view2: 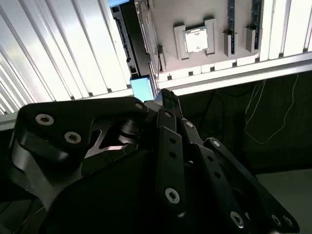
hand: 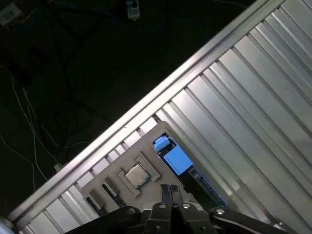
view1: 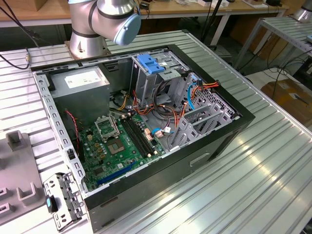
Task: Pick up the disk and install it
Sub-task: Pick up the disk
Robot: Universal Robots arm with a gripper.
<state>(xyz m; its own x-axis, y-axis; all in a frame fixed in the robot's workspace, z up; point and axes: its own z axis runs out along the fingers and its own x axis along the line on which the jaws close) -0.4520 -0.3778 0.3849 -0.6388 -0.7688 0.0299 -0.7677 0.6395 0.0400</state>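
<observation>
disk (view2: 129, 44): on edge in a slot of the grey tray (view2: 165, 14), blue rail end (hand: 178, 161) nearest the fingertips; not gripped.
gripper (view2: 163, 97): fingers (view2: 170, 105) closed on nothing, hovering just short of the disk's blue end.
risk, grasp: closed fingers cannot straddle the disk; descending like this would likely strike the rail and tip or wedge it in the slot.
risk, neighbours: CPU (view2: 195, 39) and memory sticks (view2: 230, 24) share the tray; a skewed approach could clip them.
risk, drop: tray close to the bench (hand: 253, 97) edge; a slipped disk could go over.
risk, install: cage (view1: 146, 85) under the blue tab (view1: 148, 63) crowded by cables (view1: 204, 86); likely snag, or rails jamming if skewed.
writing: print on the grey box (view1: 80, 80) sticker and CPU lid, none readable.
</observation>
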